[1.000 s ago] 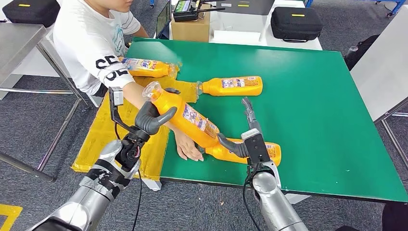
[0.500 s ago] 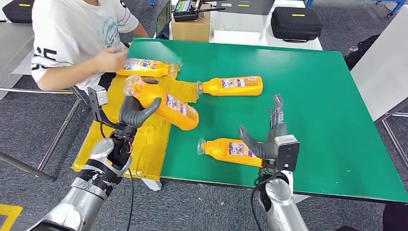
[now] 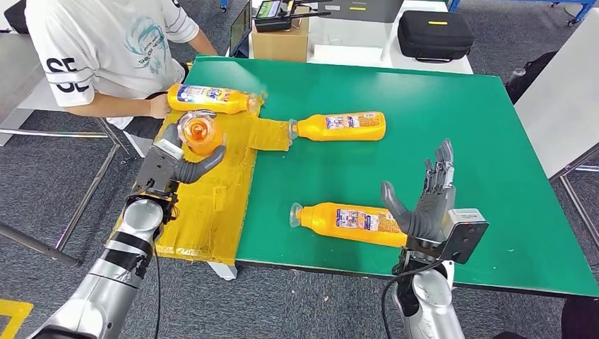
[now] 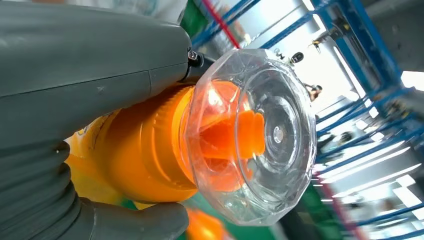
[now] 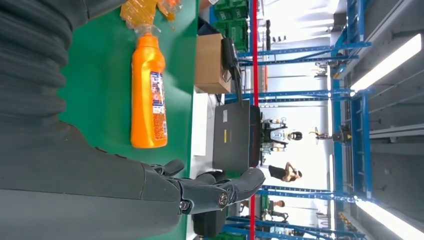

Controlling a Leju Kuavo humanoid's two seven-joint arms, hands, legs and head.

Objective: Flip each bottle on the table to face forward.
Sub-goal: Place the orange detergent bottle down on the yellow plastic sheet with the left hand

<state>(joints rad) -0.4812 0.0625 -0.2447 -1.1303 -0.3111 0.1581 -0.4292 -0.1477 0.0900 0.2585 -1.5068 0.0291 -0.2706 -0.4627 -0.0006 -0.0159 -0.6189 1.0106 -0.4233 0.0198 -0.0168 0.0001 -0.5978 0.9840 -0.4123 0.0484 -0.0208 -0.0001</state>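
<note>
My left hand (image 3: 176,164) grips an orange bottle (image 3: 200,133) above the yellow mat (image 3: 205,205), its clear cap (image 4: 252,137) pointing up toward the head camera. My right hand (image 3: 426,200) is raised with fingers spread and holds nothing; it hovers just right of an orange bottle (image 3: 351,221) lying on its side near the front edge of the green table (image 3: 459,127), label up, cap to the left. Another orange bottle (image 3: 342,126) lies mid-table, seen too in the right wrist view (image 5: 148,93). A third lying bottle (image 3: 209,98) rests at the table's far left corner.
A person in a white T-shirt (image 3: 106,49) sits at the far left, one hand beside the corner bottle. A cardboard box (image 3: 280,41) and a black case (image 3: 434,34) stand behind the table. A metal table (image 3: 28,63) stands at the left.
My left hand swung its bottle a little leftward over the yellow mat and turned its cap upward. My right hand rose with fingers spread. The person drew their arm back.
</note>
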